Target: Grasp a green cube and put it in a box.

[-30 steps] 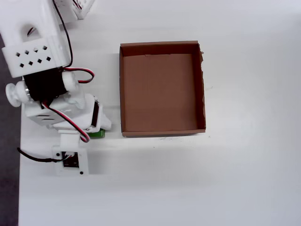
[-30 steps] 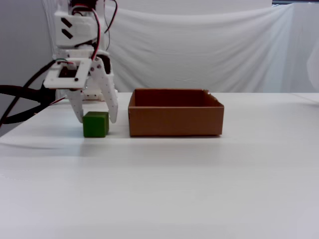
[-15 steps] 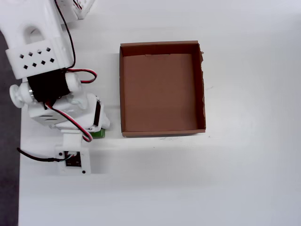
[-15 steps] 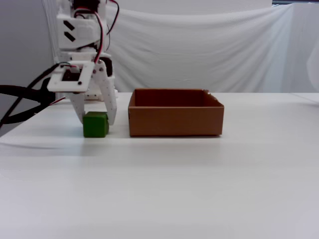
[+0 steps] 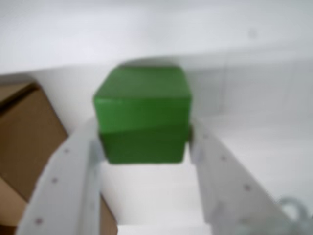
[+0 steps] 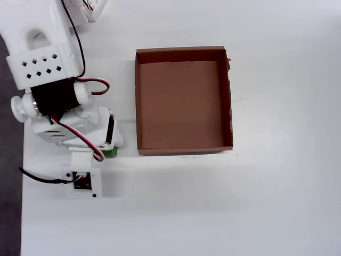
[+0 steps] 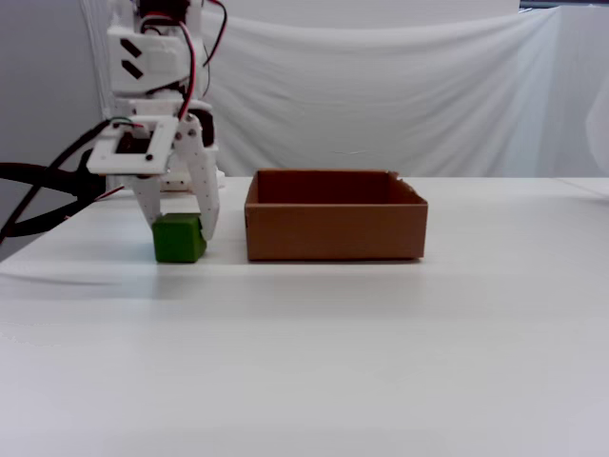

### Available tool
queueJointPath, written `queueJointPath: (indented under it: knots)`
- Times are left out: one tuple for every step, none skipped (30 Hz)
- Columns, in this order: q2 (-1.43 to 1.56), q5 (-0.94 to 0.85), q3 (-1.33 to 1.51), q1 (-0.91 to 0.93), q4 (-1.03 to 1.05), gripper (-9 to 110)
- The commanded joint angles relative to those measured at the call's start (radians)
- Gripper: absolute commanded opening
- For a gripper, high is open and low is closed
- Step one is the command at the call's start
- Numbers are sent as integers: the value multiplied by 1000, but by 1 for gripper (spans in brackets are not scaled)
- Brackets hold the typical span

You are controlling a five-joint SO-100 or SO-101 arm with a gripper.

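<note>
In the wrist view, the jaws squeeze the green cube from both sides. From above, the box is empty. In the fixed view, the cube sits on the worktop. Lifting and dropping come next.

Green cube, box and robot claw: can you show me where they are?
green cube [image 5: 142, 115], wrist view, front face.
box [image 7: 335, 233], fixed view, near wall.
gripper [image 7: 178, 233], fixed view, midway between its fingertips, around the cube.
</note>
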Motion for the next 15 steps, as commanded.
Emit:
queueJointPath:
  knots:
    - [57, 12, -55, -8, 8, 13]
    - [66, 15, -57, -9, 12, 13]
    - [75, 18, -57, -12, 17, 13]
    - [86, 21, -57, -14, 26, 13]
    - [98, 23, -57, -17, 37, 13]
    - [112, 25, -57, -18, 49, 13]
    - [124, 28, -57, -21, 60, 12]
    - [143, 31, -57, -25, 74, 12]
    - [156, 32, -57, -28, 87, 12]
    - [172, 35, -57, -31, 101, 12]
    - [189, 37, -57, -35, 115, 12]
    - [204, 38, -57, -38, 130, 12]
    - [221, 41, -57, -43, 144, 12]
    - [239, 46, -57, -49, 160, 12]
    - [256, 52, -60, -58, 176, 12]
